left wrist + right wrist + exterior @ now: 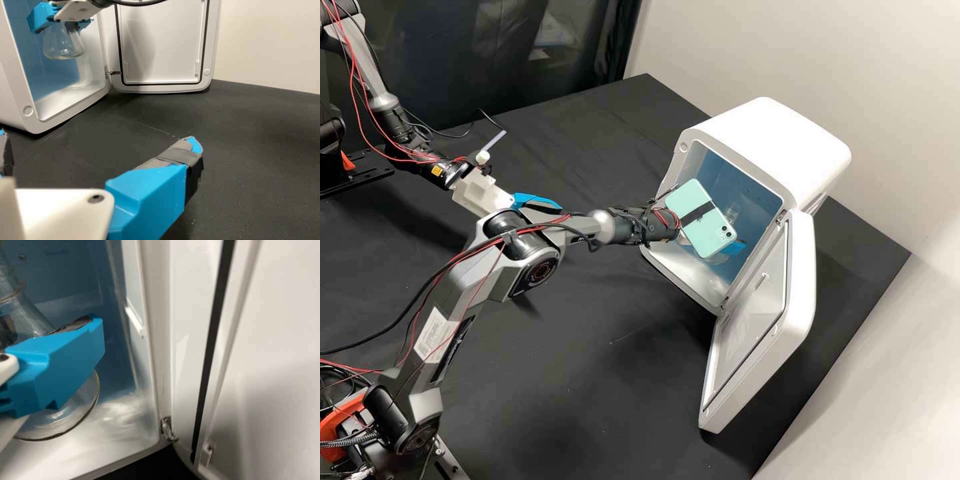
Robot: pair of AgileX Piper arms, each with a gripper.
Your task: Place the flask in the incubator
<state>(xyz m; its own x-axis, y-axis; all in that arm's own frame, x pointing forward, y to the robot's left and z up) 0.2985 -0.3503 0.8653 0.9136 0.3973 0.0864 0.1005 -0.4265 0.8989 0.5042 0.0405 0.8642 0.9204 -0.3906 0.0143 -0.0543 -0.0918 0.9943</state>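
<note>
One claw, the right claw (pixel 732 248), is deep in the white box (pixel 773 140) seen from above; its own wrist view shows it gripping the flask (pixel 65 415) inside, so it should go down slowly, then let go; the left wrist shows the left claw (pixel 100 142) open over the black table (pixel 250 150), pale wall (pixel 270 40) behind.

We look down on a matte black surface (pixel 607 373) that ends in straight edges at the far side and the right. A plain off-white wall (pixel 853 53), evenly lit, rises behind its far corner. Beyond the right edge lies a pale area (pixel 900 400); we cannot tell whether it is floor or wall. A dark drape (pixel 520 47) hangs at the upper left.
</note>
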